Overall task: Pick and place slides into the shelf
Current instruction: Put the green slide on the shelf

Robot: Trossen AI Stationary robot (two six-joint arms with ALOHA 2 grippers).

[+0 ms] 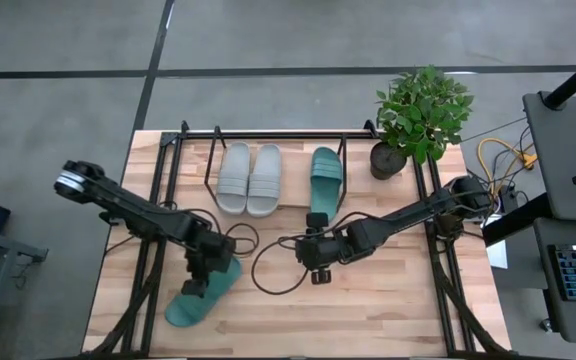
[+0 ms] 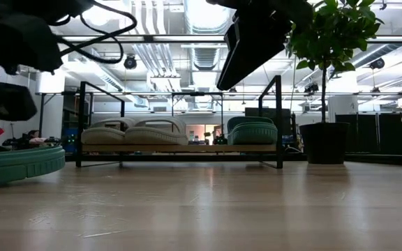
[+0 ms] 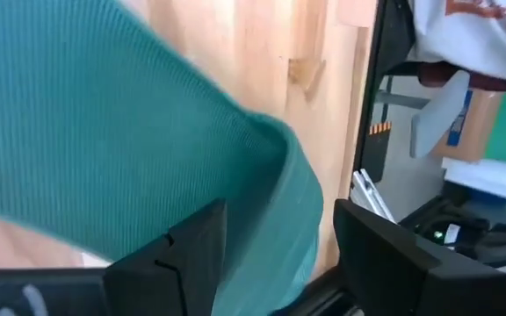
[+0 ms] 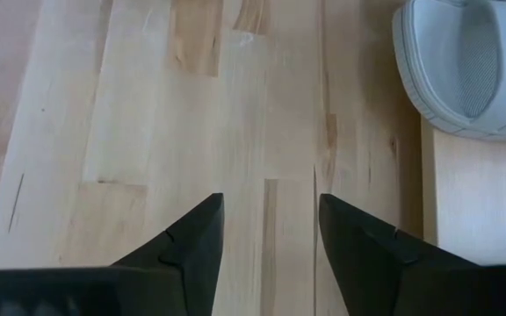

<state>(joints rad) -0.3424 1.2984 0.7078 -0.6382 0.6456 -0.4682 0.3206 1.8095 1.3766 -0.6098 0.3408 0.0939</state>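
Left wrist view: the left gripper (image 3: 275,254) straddles the loose teal slide's (image 1: 203,293) edge, fingers spread around it on the table's (image 1: 368,310) near side. Right gripper (image 4: 266,241) hovers open mid-table. Three slides sit in the shelf (image 1: 213,135).

matt ribbed teal slide (image 3: 104,149), pale wood table (image 4: 148,105)

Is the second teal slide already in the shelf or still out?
Out. The teal slide lies on the table in front of the shelf, with the left gripper over it, fingers astride its edge.
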